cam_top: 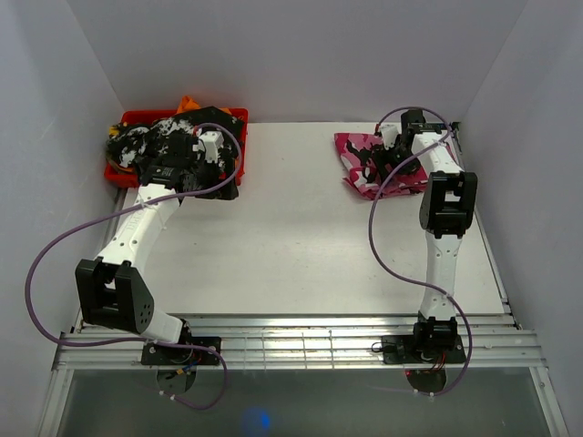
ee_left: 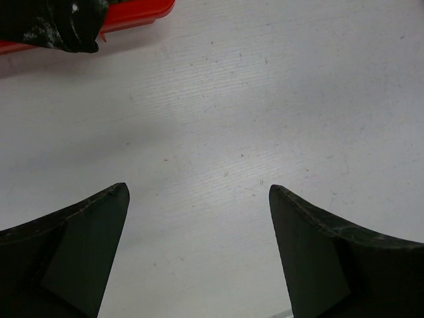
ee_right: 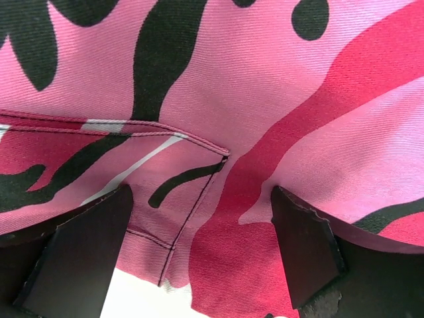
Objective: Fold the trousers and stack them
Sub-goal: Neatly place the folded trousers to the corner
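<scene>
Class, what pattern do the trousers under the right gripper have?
The trousers show pink, black and white camouflage, clearest in the right wrist view.

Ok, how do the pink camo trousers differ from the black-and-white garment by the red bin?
Colour: the pink trousers are pink, white and black camouflage; the black-and-white garment is dark mottled. Place: the pink trousers lie on the table at far right; the black-and-white garment sits in the red bin at far left, spilling over its rim. Both are soft printed cloth.
</scene>
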Robot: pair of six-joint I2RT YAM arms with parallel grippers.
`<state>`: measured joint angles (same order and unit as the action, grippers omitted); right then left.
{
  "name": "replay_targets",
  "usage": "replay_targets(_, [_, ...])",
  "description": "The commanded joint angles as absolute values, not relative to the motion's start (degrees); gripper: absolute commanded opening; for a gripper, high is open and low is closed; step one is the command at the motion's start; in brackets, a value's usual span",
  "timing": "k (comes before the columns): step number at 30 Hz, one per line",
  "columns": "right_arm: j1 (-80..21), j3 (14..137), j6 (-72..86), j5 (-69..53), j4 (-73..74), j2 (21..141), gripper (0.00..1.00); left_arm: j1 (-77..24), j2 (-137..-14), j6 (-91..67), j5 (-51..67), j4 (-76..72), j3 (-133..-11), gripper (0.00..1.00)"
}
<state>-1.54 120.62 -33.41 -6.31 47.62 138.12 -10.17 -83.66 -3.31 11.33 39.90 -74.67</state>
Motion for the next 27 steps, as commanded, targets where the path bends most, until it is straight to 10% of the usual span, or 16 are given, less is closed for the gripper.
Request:
replay_targets(1, [-1.93, 123.65, -20.41, 2.78, 44.56, 146.59, 0.90, -9.76, -81.74, -2.99, 10.99, 41.13, -75.67, 0.98])
replay_targets(27, [6.50, 125.68, -31.99, 1.76, 34.98, 149.50, 0.90, -9.05, -84.99, -2.46, 11.95, 42.89, -77.61, 0.98])
